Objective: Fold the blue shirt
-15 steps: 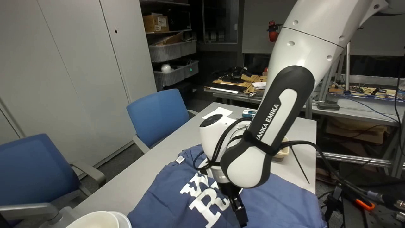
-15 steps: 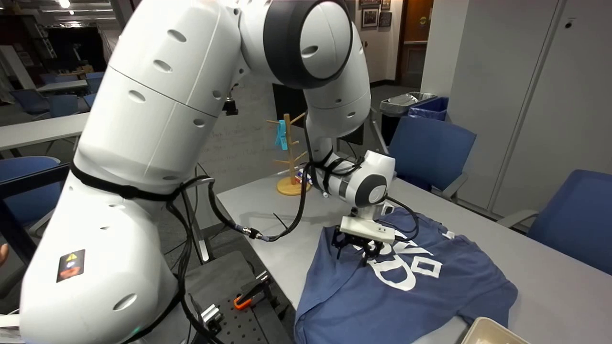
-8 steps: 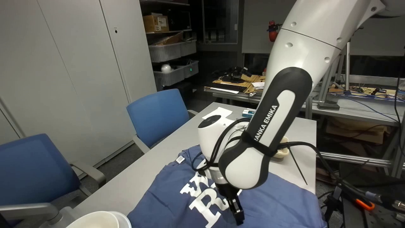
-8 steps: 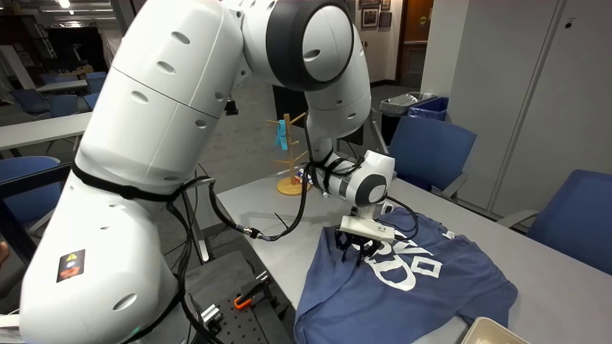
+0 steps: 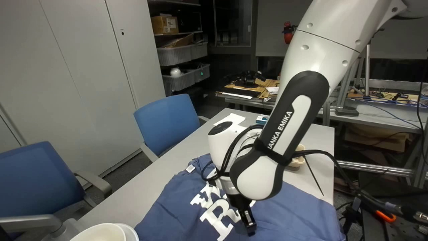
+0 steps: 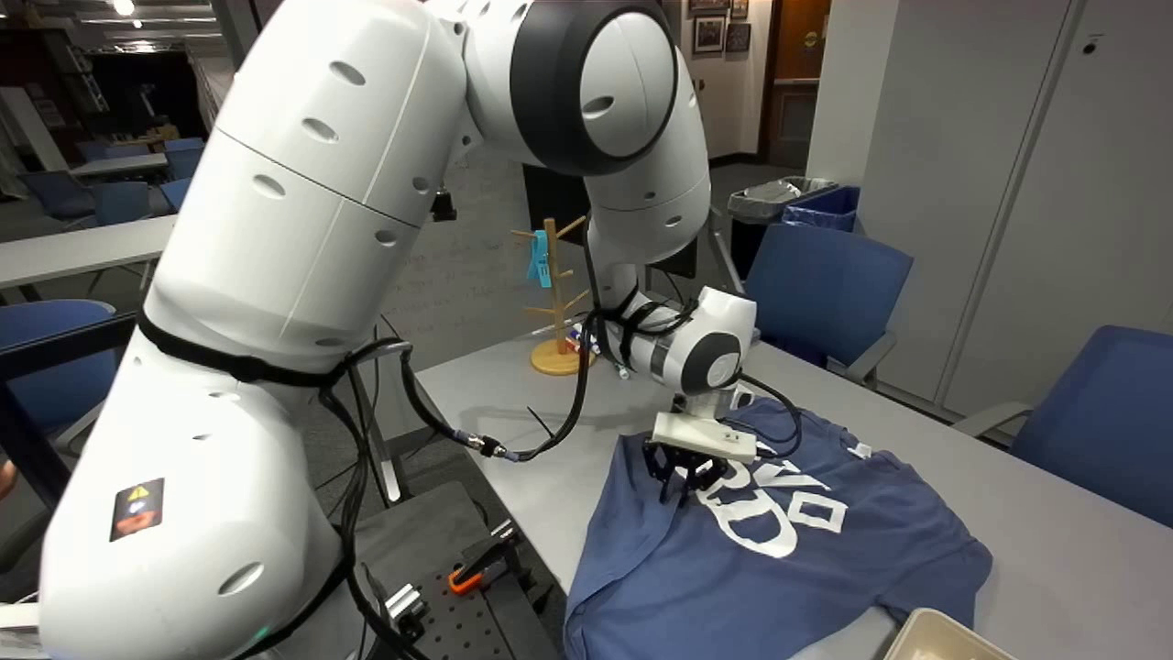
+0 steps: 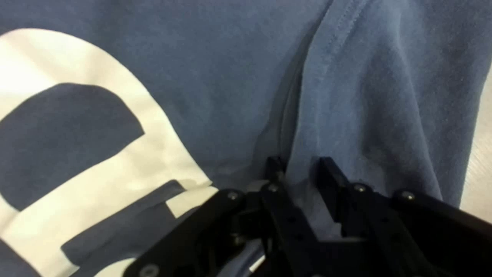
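The blue shirt point(image 6: 733, 596) lies spread over the pale counter point(image 6: 1072, 550), large white lettering point(image 7: 115, 177) across its front, and the gripper point(image 7: 301, 163) points down at it from the end of the white arm point(image 5: 311, 57), which slants down from one o'clock in an exterior view. In the wrist view the two fingers point(image 7: 332, 177) stand apart, one on each side of a raised, stitched edge point(image 7: 321, 73) of the cloth that runs up from between them toward half past twelve; whether they touch the fabric I cannot tell. From there, the lettering sits at nine o'clock and a strip of counter at three. In an exterior view, taking the shirt as the hub, a beige tray point(image 6: 944, 637) is just beside it at four o'clock — partly cut off at the bottom — while a blue chair point(image 6: 829, 284) stands at twelve and another chair point(image 6: 1100, 422) at two. A wooden stand point(image 6: 558, 312) with a light-blue clip point(image 6: 539, 259) on it is at eleven o'clock from the gripper, apart from the shirt. In an exterior view a white bowl point(image 5: 98, 232), also cut off, shows near the shirt between eight and nine o'clock.
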`<state>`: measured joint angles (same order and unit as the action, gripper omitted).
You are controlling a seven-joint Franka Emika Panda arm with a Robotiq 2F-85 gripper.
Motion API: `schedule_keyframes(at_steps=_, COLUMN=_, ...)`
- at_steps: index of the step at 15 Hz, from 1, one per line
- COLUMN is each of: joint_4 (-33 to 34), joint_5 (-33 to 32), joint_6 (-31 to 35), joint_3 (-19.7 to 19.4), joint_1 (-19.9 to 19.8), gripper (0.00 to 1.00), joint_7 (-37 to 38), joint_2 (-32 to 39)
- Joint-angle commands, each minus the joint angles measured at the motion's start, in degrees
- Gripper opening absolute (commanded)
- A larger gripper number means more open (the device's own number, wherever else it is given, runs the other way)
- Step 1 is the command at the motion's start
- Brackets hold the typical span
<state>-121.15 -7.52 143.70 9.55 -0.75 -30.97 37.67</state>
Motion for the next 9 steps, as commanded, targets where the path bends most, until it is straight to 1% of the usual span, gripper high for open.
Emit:
schedule_keyframes(at_steps=1, joint_4=1.26, joint_5=-1.58, joint_6=-2.03, joint_3=-0.27, joint_1=0.52, gripper=0.62, joint_7=0.62, joint_2=0.26)
schedule_keyframes(at_steps=2, joint_4=1.22, joint_5=-1.64, joint_6=-2.11, joint_3=-0.34, joint_1=0.64, gripper=0.70, joint_7=0.80, joint_2=0.16)
schedule_keyframes(at_steps=4, joint_4=1.07, joint_5=-1.72, joint_6=-2.52, joint_3=-0.42, joint_1=0.88, gripper=0.82, joint_7=1.12, joint_2=-0.10)
schedule_keyframes(at_steps=5, joint_4=1.01, joint_5=-1.72, joint_6=-2.71, joint_3=-0.43, joint_1=0.96, gripper=0.82, joint_7=1.24, joint_2=-0.18)
schedule_keyframes(at_steps=6, joint_4=0.95, joint_5=-1.55, joint_6=-3.02, joint_3=-0.33, joint_1=0.95, gripper=0.78, joint_7=1.31, joint_2=-0.25)
schedule_keyframes(at_steps=7, joint_4=0.90, joint_5=-1.56, joint_6=-3.45, joint_3=-0.39, joint_1=1.08, gripper=0.64, joint_7=1.51, joint_2=-0.31)
schedule_keyframes(at_steps=9, joint_4=0.75, joint_5=-1.63, joint_6=-4.26, joint_3=-0.53, joint_1=1.36, gripper=0.48, joint_7=2.00, joint_2=-0.35)
